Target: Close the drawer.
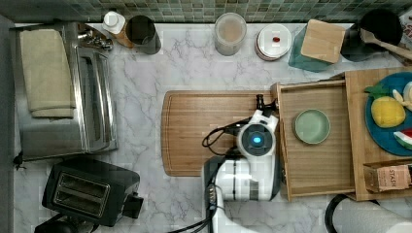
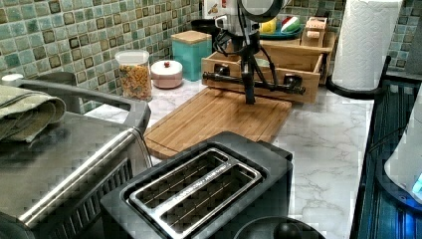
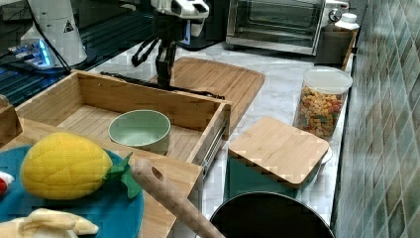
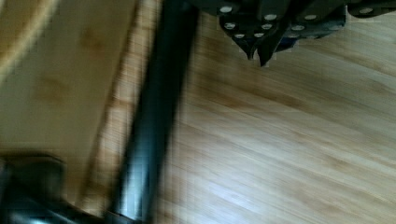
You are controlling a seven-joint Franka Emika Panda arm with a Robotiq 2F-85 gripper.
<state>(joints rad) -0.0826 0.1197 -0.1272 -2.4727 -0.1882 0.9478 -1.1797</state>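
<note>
Drawer (image 3: 143, 106) stood open, rigid bamboo on rails; we judged pushing its black bar handle (image 2: 259, 82) best, gripper (image 4: 259, 52) fingertips pinched together, empty.

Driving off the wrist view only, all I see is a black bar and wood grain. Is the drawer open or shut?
Observer: Open. In the top view the drawer is pulled well out of its cabinet.
Operator: Anything in it?
Observer: A green bowl sits on the drawer floor.
Operator: Which side of the handle am I on?
Observer: The outer side. In the left view the gripper points down over the cutting board, right against the front of the black handle, with its fingers shut.
</note>
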